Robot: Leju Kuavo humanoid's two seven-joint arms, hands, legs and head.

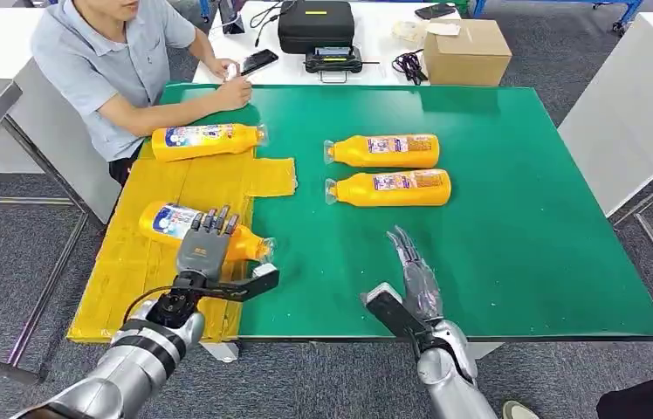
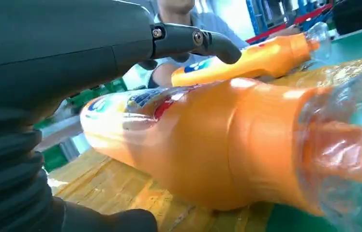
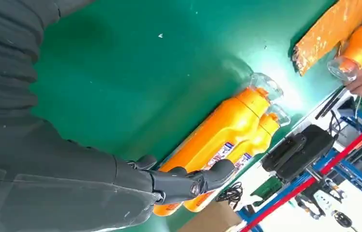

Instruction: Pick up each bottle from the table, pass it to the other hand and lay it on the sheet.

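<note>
Over the near bottle, the left hand (image 1: 204, 245) was moving with its fingers (image 1: 209, 223) spread above the orange plastic bottle with a clear cap (image 1: 203, 234). They were not clamping it. The left wrist view showed that bottle (image 2: 208, 145) lying on its side on the yellow sheet (image 2: 106, 186), with a second bottle (image 2: 247, 60) beyond it.

The right hand (image 1: 414, 272) hovered above the green table (image 1: 524, 218), fingers (image 1: 403, 243) straight, close together and holding nothing. The right wrist view showed its fingers (image 3: 188, 182) in front of the two bottles lying side by side, touching (image 3: 227, 145).

Bottles counted: four, all on their sides. Two lay on the yellow sheet (image 1: 157, 271), one under the left hand and one at the far edge (image 1: 208, 140). Two lay on bare green surface, one farther (image 1: 382, 151) and one nearer (image 1: 389, 188).

A seated person (image 1: 109, 61) leaned a forearm on the far table corner, just beside the far sheet bottle. Behind stood a black case (image 1: 315, 24) and a cardboard box (image 1: 467, 51).
</note>
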